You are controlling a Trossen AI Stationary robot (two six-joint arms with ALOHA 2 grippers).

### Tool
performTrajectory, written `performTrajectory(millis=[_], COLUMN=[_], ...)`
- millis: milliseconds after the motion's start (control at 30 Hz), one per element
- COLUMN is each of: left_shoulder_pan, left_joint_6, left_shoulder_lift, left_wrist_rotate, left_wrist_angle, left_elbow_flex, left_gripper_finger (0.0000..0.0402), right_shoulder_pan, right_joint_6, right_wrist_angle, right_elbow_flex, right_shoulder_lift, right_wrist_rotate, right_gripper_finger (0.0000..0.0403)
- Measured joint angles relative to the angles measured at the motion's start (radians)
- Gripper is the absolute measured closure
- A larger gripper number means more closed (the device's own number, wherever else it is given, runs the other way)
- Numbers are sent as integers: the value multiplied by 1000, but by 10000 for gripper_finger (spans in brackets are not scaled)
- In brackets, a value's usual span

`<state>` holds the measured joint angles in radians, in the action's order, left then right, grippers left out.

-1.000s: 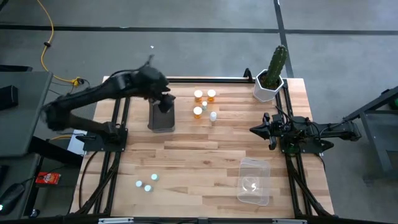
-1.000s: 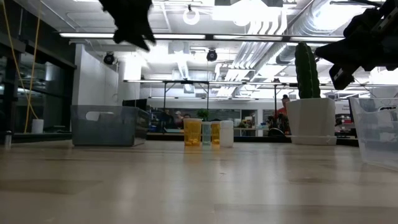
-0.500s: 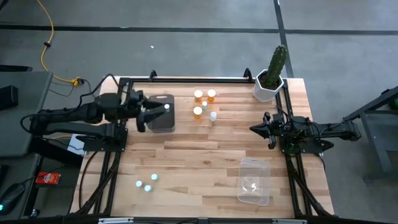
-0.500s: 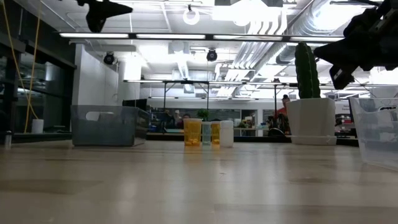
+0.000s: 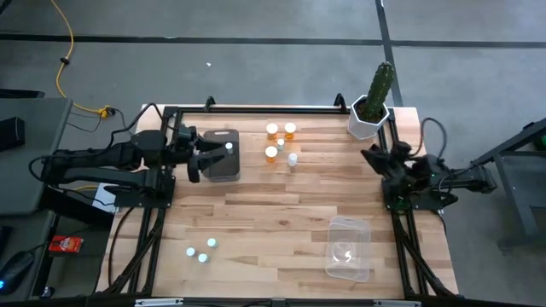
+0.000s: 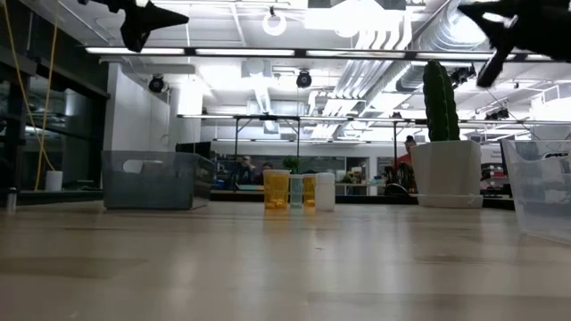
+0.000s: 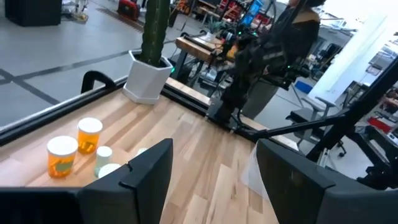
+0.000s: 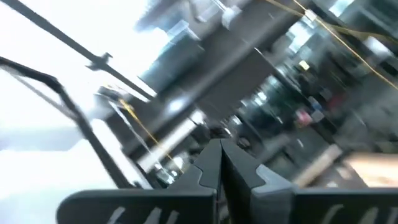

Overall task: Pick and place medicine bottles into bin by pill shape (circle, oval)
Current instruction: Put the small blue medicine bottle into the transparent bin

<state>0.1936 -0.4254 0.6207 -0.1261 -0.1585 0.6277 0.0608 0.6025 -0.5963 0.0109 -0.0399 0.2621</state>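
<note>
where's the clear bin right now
In the high view the clear bin sits on the table's near right part, below the right arm's base, well apart from the bottle cluster and the grey bin at the far left.

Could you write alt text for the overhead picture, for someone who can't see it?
Overhead, a wooden table has small medicine bottles clustered at the back beside a grey bin, where the left hand hovers open. A clear bin sits front right; the right hand is rising near a potted cactus.

We see translucent orange medicine bottles [image 5: 272, 131] with white caps beside paler white ones [image 5: 292, 159], a grey bin [image 5: 223, 167], a clear bin [image 5: 349, 249], a green cactus [image 5: 380, 83] in a white pot [image 5: 367, 124], and a light wood-striped table [image 5: 273, 213].
</note>
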Motion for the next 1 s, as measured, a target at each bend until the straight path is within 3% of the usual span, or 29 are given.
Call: performTrajectory(millis=[133,433,633,1000], left_shoulder_pan=[0,0,0,0], left_joint_6=[-9,-9,25,70], left_shoulder_lift=[29,41,26,26], left_wrist_rotate=[13,100,91,88], left_wrist_angle=[-1,-2,-1,-1], left_elbow_flex=[0,0,0,0], left_gripper_finger=[181,183,183,184], right_shoulder_pan=[0,0,0,1], right_joint_6=[-84,-172,-226,-219], right_wrist_angle=[-103,89,154,114], right_elbow_flex=[16,269,388,428], right_shoulder_lift=[-63,-430,-654,-760], right_wrist_rotate=[-3,-88,-103,-132], right_gripper_finger=[402,402,402,402])
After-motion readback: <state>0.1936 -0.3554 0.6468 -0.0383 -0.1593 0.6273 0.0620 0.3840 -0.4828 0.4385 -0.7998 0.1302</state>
